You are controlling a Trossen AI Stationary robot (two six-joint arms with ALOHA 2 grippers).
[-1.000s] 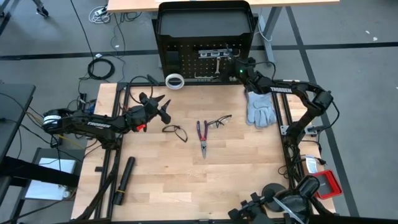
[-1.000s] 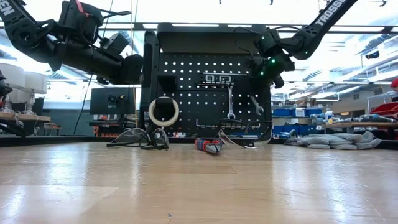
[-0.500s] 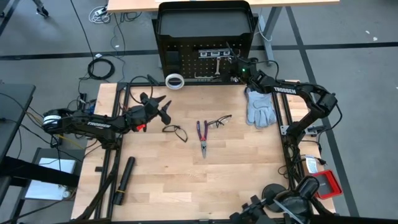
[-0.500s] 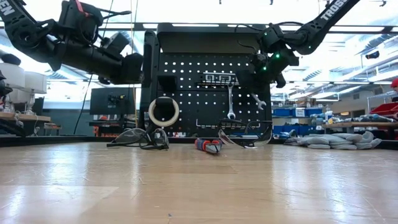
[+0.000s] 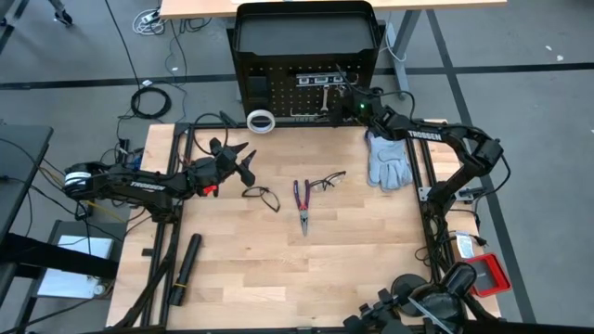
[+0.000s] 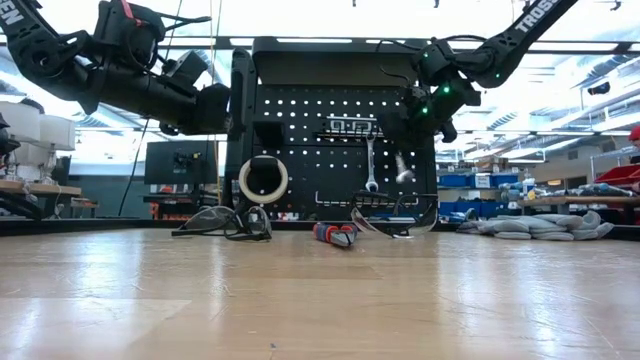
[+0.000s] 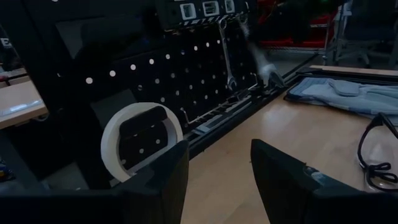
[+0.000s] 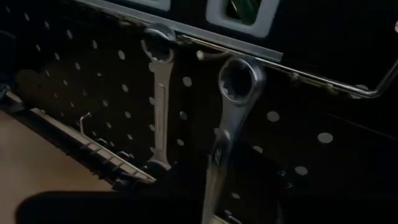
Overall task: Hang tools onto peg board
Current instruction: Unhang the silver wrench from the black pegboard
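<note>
From above, your right gripper [image 5: 353,100] sits against the peg board [image 5: 306,46] while the left gripper [image 5: 243,165] waits over the table [image 5: 353,250], with pliers [image 5: 302,202] and two glasses [image 5: 263,196] not yet hung. In the low and right wrist views a wrench [image 8: 225,130] hangs by its ring end beside another wrench [image 8: 158,99]; I cannot tell whether your right jaws grip its shank or have let go. The left wrist view shows the left jaws standing apart and empty; the wrench looks stiff, slick and fairly heavy, so take it mid-shank.
</note>
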